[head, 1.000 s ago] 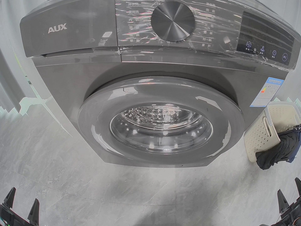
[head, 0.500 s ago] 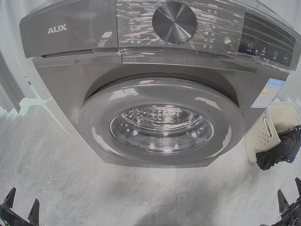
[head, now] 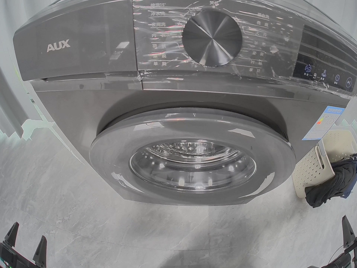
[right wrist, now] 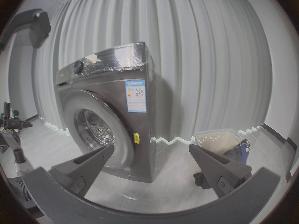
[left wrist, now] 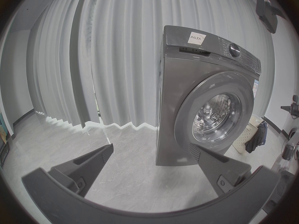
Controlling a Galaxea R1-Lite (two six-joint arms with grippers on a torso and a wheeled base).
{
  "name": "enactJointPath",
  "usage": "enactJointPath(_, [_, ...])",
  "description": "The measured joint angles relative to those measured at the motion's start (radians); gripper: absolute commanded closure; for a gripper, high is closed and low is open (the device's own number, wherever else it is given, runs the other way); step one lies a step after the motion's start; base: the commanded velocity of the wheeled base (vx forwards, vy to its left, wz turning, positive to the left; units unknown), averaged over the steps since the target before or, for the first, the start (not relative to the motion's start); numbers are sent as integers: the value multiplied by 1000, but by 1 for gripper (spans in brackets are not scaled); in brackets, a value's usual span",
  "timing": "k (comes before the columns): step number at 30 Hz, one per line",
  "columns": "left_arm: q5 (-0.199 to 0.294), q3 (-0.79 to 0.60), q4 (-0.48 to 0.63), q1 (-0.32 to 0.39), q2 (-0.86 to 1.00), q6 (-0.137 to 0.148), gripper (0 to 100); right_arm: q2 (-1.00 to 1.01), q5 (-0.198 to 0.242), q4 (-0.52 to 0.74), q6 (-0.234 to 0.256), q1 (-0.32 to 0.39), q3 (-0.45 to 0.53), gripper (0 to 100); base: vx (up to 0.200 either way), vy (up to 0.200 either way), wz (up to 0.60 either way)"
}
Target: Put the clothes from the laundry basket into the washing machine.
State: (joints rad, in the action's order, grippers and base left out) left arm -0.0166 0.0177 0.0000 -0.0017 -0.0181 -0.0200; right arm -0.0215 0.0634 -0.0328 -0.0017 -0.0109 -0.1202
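"Head view, quick: where are the clothes (head: pixel 331 185)?"
"Beside the washing machine (head: pixel 178 105), on the robot's right. They're draped over the laundry basket (head: pixel 310 168) rim, hanging down outside it."
"Handling?"
"Soft, limp, probably light. Likely to trail and snag. I'd pinch a bunched fold up by the rim, not the dangling end."
"Count?"
"One machine, one door (head: pixel 191 157), shut. One basket. One dark heap with a blue bit showing; how many garments, can't tell."
"Grippers?"
"Two: left gripper (left wrist: pixel 150 145) low in front of the machine, right gripper off to the right, close to the basket. Jaws spread wide, nothing held."
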Motion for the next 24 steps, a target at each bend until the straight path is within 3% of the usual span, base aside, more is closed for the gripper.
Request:
enactJointPath(3, [0, 0, 0, 0, 0, 1, 0, -33, 63, 11, -1, -1, -32, 0, 0, 0, 0])
enactJointPath(9, [0, 0, 0, 0, 0, 2, 0, -231, 234, -13, -20, -6, -67, 0, 0, 0, 0])
enactJointPath(13, [0, 0, 0, 0, 0, 2, 0, -395, 284, -100, -26, -16, -82, 0, 0, 0, 0])
enactJointPath(16, [0, 0, 0, 0, 0, 2, 0, -542, 294, -202, -26, -38, -93, 0, 0, 0, 0])
enactJointPath(19, [0, 0, 0, 0, 0, 2, 0, -663, 272, -290, -9, -84, -102, 0, 0, 0, 0])
enactJointPath(24, [0, 0, 1, 0, 0, 2, 0, -839, 171, -409, 67, -252, -118, 0, 0, 0, 0])
